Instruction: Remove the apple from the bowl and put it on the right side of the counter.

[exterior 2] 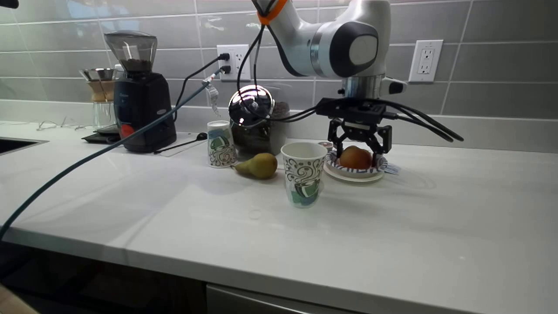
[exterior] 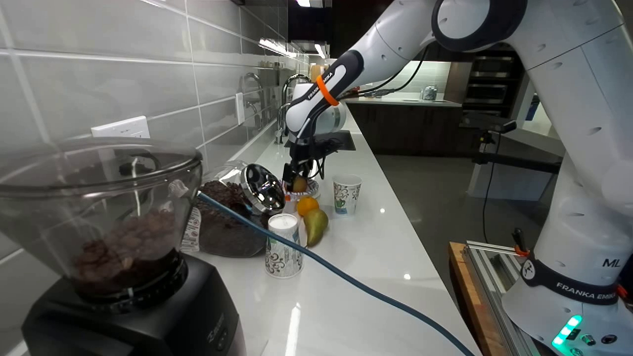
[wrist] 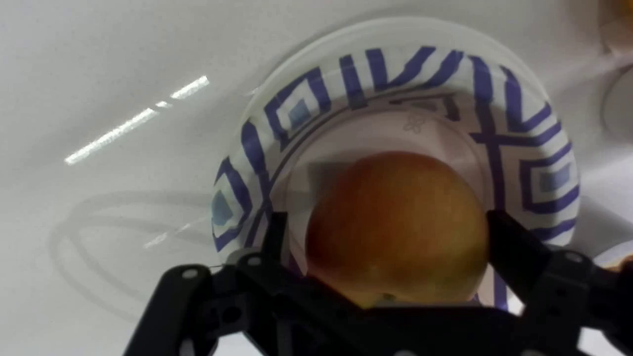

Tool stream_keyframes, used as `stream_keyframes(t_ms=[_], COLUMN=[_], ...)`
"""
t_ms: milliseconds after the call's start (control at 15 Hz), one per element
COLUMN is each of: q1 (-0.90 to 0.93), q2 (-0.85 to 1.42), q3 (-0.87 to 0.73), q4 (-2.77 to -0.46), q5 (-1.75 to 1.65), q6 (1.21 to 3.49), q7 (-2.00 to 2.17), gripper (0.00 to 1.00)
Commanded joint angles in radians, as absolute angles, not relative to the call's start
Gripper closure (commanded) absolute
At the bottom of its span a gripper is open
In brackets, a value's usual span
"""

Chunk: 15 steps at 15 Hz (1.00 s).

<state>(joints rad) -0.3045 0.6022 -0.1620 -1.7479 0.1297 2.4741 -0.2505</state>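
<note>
The orange-red apple [exterior 2: 355, 158] sits in a white paper bowl [exterior 2: 359, 173] with a blue pattern on the white counter [exterior 2: 436, 226]. The apple also shows in the wrist view [wrist: 400, 222], inside the bowl [wrist: 296, 111], and partly in an exterior view [exterior: 299, 184]. My gripper [wrist: 388, 232] points down into the bowl, with one finger on each side of the apple. In the wrist view a gap shows between the left finger and the apple; the right finger is at or against its side. The gripper is open around it.
A paper cup [exterior 2: 304, 174] stands in front of the bowl. A pear [exterior 2: 259, 166], an orange [exterior: 307, 205], an upside-down cup [exterior: 284, 247] and a silver-lidded jar [exterior 2: 251, 106] are beside it. A black grinder [exterior 2: 141, 104] and a blue cable [exterior: 346, 277] are further off.
</note>
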Motion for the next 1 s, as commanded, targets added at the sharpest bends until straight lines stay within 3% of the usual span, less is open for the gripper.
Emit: stream_keyframes(t_ms=[0,67,267,933], q1=[-0.332,-0.333,-0.337,-0.356], q2=[0.642,0.645,0.634,0.466], q3=[-0.135,-0.131,-0.122,-0.177], q4=[-1.712,-1.712,-1.721,-1.748], q5=[0.114,0.113,0.116,0.156], q6=[2.529,2.546,2.54,2.401], q7=[-0.264,-0.267,-0.264,-0.109], gripper=[0.0,0.19,0.39,0.39])
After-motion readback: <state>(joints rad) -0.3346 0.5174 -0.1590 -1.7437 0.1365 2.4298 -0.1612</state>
